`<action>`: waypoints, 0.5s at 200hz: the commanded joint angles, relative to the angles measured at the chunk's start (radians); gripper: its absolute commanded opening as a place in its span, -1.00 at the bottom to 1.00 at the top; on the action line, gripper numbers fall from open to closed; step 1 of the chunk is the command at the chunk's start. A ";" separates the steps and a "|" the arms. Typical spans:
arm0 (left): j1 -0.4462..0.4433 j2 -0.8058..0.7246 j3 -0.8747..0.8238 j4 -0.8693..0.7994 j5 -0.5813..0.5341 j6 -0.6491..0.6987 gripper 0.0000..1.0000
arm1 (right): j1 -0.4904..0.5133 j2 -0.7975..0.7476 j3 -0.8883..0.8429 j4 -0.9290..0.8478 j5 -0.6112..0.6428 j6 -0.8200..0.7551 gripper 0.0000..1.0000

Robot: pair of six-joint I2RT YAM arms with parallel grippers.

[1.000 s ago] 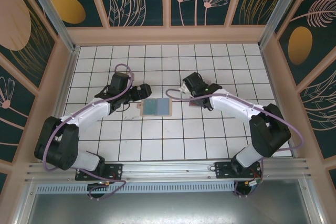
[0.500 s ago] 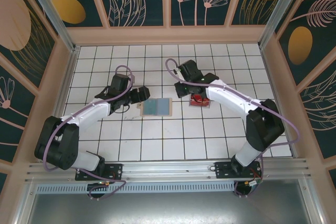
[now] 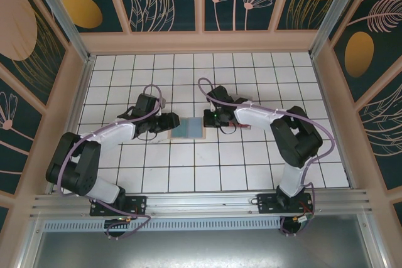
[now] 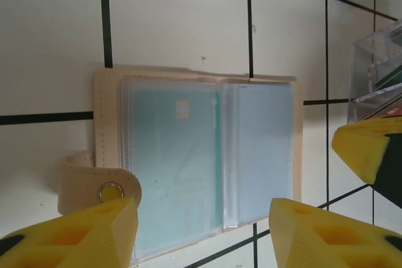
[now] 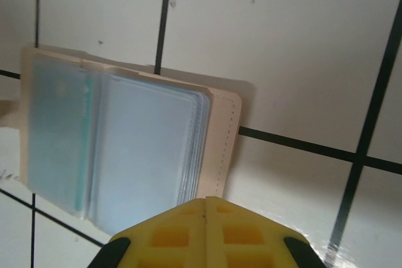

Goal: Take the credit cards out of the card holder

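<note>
The card holder [image 3: 187,128] lies open and flat on the tiled table [image 3: 251,167] between both arms. The left gripper [image 4: 202,221] straddles one edge with its fingers apart; the right gripper [image 5: 206,233] has its fingers pressed together (on nothing). Unpinned, the light holder may well slide when a card is tugged from its slick sleeves.

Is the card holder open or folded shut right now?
Open, spread flat: the card holder lies on the table with both inner halves facing up.
</note>
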 commanded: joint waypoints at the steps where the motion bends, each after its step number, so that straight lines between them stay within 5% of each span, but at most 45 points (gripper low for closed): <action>1: -0.006 0.026 -0.007 0.019 0.034 -0.008 0.11 | 0.012 0.025 -0.010 0.038 -0.007 0.045 -1.00; 36: -0.020 0.072 0.008 0.001 0.020 0.007 -0.13 | 0.024 0.066 -0.005 0.025 0.015 0.051 -1.00; 100: -0.031 0.111 0.024 -0.041 -0.059 0.015 -0.10 | 0.035 0.092 0.004 0.004 0.034 0.056 -1.00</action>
